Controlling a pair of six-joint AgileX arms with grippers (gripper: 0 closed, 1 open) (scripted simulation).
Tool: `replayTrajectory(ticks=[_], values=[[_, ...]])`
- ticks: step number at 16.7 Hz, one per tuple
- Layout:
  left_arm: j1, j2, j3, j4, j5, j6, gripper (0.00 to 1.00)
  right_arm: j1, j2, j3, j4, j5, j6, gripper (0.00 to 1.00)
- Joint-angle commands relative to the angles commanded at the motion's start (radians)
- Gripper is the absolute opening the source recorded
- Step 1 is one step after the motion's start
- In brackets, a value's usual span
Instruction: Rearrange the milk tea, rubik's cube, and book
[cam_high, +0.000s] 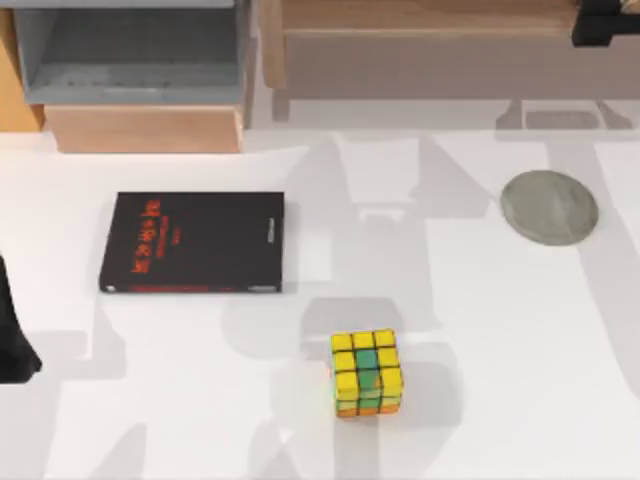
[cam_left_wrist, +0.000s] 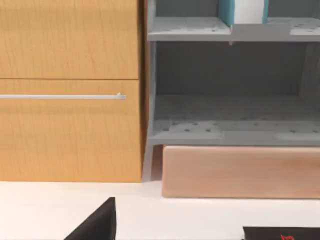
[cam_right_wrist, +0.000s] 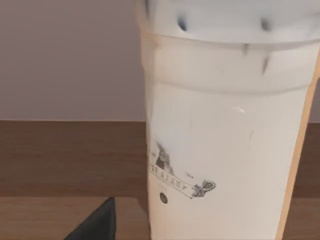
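White worktop (cam_high: 480, 330) carries the rubik's cube (cam_high: 366, 373) low and centre in the top view, the book (cam_high: 193, 243) flat at middle left, a grey disc (cam_high: 549, 206) at upper right. My right wrist view has the milk tea (cam_right_wrist: 225, 135) close up; I cannot tell either pincer's state. Grey shelf (cam_high: 135, 60) sits at upper left.

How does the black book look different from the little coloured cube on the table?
The book is flat and wide; the rubik's cube is small and blocky, standing taller off the table. The book's cover is black with red lettering; the cube shows yellow, green and orange squares. The book sits toward the table's left, the cube nearer the middle front. Both rest on the white table, untouched.
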Motion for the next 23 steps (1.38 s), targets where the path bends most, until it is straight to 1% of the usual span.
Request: replayTrajectory(ticks=[4,12,18,23], values=[[0.000,0.000,0.000,0.000,0.000,0.000,1.00,-0.006,0.027,0.035,-0.011,-0.005,0.000,1.00],[0.000,0.000,0.000,0.000,0.000,0.000,1.00,-0.025,0.240,0.345,-0.102,-0.021,-0.001,1.00],[0.000,0.000,0.000,0.000,0.000,0.000,1.00,-0.027,0.261,0.374,-0.112,-0.023,-0.001,1.00],[0.000,0.000,0.000,0.000,0.000,0.000,1.00,-0.027,0.261,0.374,-0.112,-0.023,-0.001,0.62]])
